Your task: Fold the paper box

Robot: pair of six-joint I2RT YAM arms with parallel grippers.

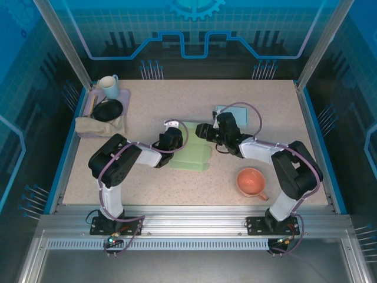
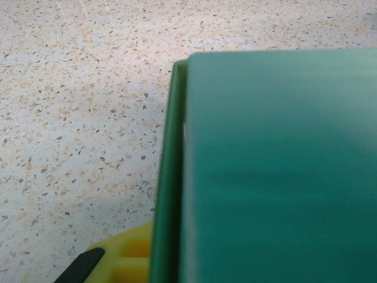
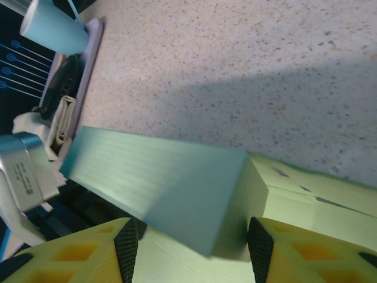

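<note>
fig. table (image 1: 277,118) w/ paper box (image 1: 191,154) lying mid-table betw. the two arms. the body is mostly flat and one flap (image 3: 159,171) is lifted.

risks (judged): the box is light and nothing weighs it down, so a push from one side could slide the whole sheet instead of bending it at the crease. if the raised flap is pressed off its score line, it may buckle or spring back flat. orange cup (image 1: 252,181) sits just beside the right forearm, so a wide elbow swing could knock it.

left claw (image 1: 171,137): at the box's left edge, nearly closed and apparently pinched on a thin green panel. the wrist view shows one finger (image 2: 126,259) against the panel's edge. a hard pull could tear or crumple it.

right claw (image 3: 191,236): at the box's far right part, abt half apart, fingers (image 3: 126,239) straddling the raised flap. it is not clamped, and whether it touches the flap can't be told.
</note>
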